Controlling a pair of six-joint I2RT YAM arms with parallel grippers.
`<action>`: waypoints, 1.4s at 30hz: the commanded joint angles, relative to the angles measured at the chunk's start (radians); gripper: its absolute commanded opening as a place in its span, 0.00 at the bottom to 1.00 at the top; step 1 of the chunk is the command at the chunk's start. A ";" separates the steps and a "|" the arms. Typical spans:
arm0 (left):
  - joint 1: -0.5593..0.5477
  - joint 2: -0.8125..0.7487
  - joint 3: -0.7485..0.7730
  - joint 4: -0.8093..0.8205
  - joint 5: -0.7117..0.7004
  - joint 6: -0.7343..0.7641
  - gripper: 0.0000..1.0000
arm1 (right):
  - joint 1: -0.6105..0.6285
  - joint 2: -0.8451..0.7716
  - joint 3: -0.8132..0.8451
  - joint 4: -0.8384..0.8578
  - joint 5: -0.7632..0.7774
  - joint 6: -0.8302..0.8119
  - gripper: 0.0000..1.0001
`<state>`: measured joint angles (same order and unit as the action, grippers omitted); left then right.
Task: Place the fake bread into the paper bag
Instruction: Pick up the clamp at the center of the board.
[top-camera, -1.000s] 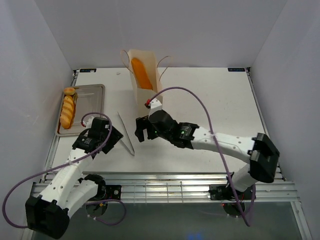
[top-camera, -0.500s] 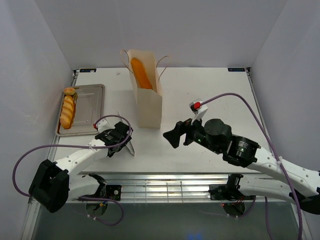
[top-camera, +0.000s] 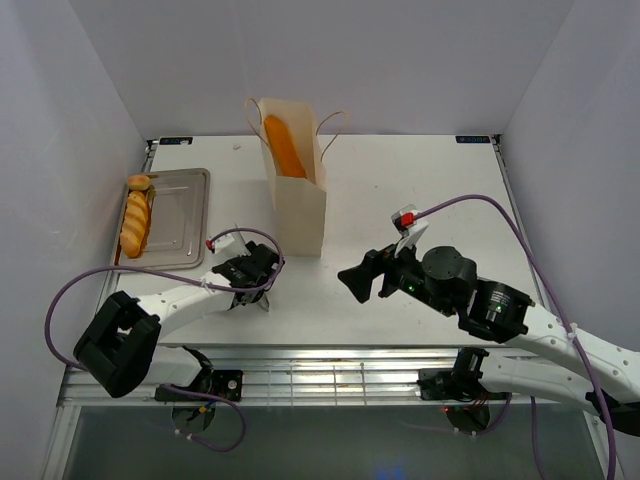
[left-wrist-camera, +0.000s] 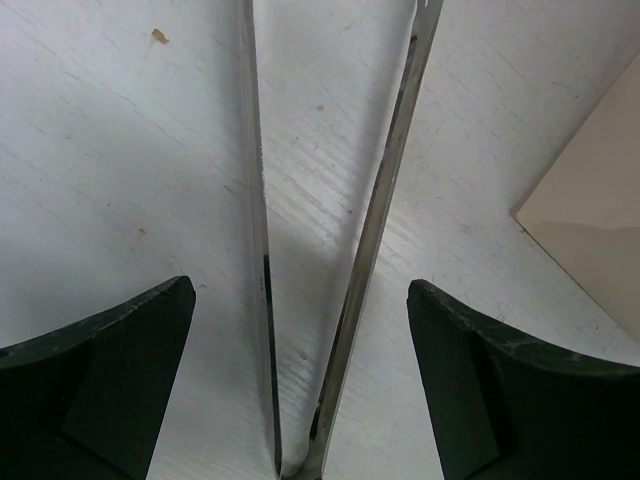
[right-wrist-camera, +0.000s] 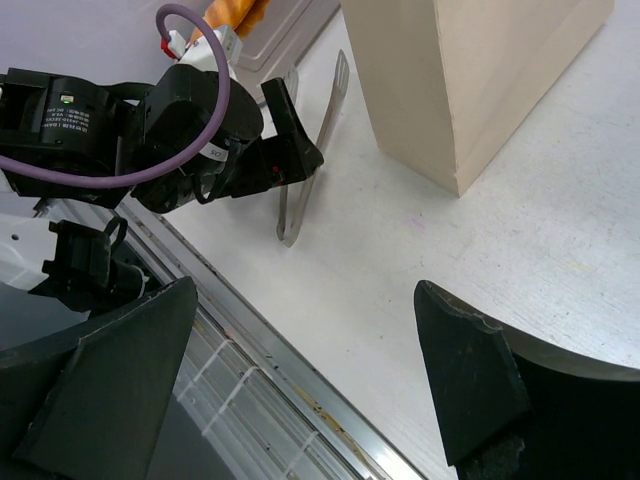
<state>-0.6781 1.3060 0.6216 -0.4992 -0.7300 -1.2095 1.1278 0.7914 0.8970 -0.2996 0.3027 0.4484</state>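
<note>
The tan paper bag (top-camera: 297, 190) stands upright at the table's middle back, with a long orange loaf (top-camera: 284, 146) sticking out of its top. Two more breads (top-camera: 137, 217) lie on the silver tray (top-camera: 178, 215) at the left. My left gripper (top-camera: 258, 278) is open and low over the hinge end of the thin metal tongs (left-wrist-camera: 330, 260), one finger on each side, not touching them. My right gripper (top-camera: 357, 279) is open and empty, above the table right of the bag. The bag's corner also shows in the left wrist view (left-wrist-camera: 590, 230) and its side in the right wrist view (right-wrist-camera: 470, 80).
The tongs (right-wrist-camera: 310, 160) lie on the white table between the tray and the bag, hinge toward the near edge. The table's metal front rail (right-wrist-camera: 300, 385) runs along the near edge. White walls close in the left, back and right sides.
My left gripper has come down and a little right to straddle the tongs' hinge end. My right arm has swung away from the bag to the right and risen.
</note>
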 joint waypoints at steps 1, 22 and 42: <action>-0.003 0.019 0.032 0.097 -0.032 0.071 0.98 | 0.000 -0.026 -0.006 0.013 0.029 -0.025 0.95; -0.001 0.156 -0.053 0.198 -0.088 0.107 0.87 | -0.002 -0.090 -0.040 0.020 0.076 -0.054 0.94; 0.040 0.067 0.079 0.025 -0.059 0.094 0.00 | -0.002 -0.141 -0.052 0.022 0.105 -0.076 0.94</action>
<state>-0.6678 1.4723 0.6266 -0.3988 -0.8734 -1.1450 1.1275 0.6617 0.8524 -0.3080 0.3851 0.4026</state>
